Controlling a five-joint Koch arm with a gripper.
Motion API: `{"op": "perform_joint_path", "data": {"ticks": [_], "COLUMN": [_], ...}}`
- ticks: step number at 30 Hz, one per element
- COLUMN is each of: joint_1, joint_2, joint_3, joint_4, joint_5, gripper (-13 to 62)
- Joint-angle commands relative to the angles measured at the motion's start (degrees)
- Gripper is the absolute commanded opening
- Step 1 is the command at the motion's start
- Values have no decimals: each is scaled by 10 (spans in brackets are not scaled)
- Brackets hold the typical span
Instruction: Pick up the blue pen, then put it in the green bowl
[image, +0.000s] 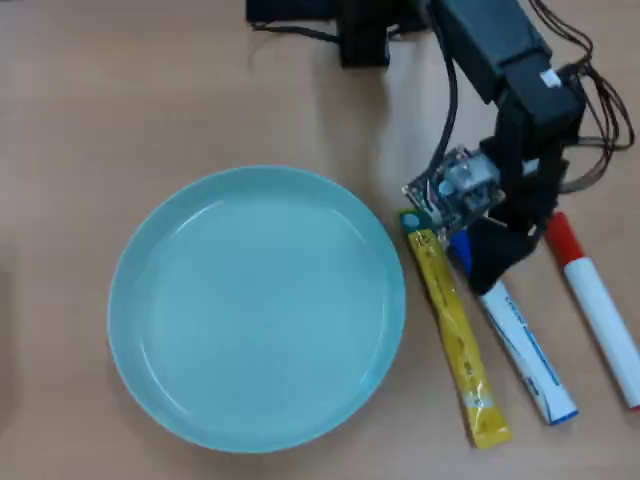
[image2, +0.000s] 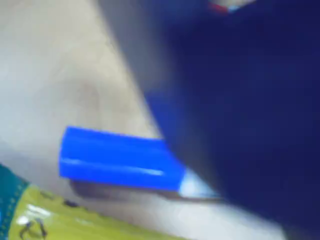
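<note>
The blue pen (image: 520, 345) lies on the wooden table right of the green bowl (image: 255, 310), with its blue cap (image2: 117, 159) pointing up-left in the overhead view. My gripper (image: 492, 262) is down over the pen's cap end, its black fingers covering the barrel just behind the cap. In the wrist view one dark blurred jaw fills the right side and crosses the pen where cap meets white barrel. The other jaw is hidden, so I cannot say whether the pen is clamped. The bowl holds nothing.
A long yellow sachet (image: 458, 340) lies between the bowl and the pen, nearly touching the pen; its end shows in the wrist view (image2: 75, 220). A white marker with a red cap (image: 600, 310) lies right of the pen. The arm's base and cables sit at the top.
</note>
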Motion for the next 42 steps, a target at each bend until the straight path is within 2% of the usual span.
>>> {"op": "perform_joint_path", "data": {"ticks": [1,10,18,37,39,42], "joint_1": [6,-11,-18,-29,-29,-30], "joint_2": [-4,-80,-171,-225,-232,-238], "joint_3": [-76,-174,-272,-277,-277,-276], "joint_4": [-15,-31,-42,-88,-92,-94], "joint_5": [54,175,221,284,292,304], "gripper": [513,512,512,508,493,398]}}
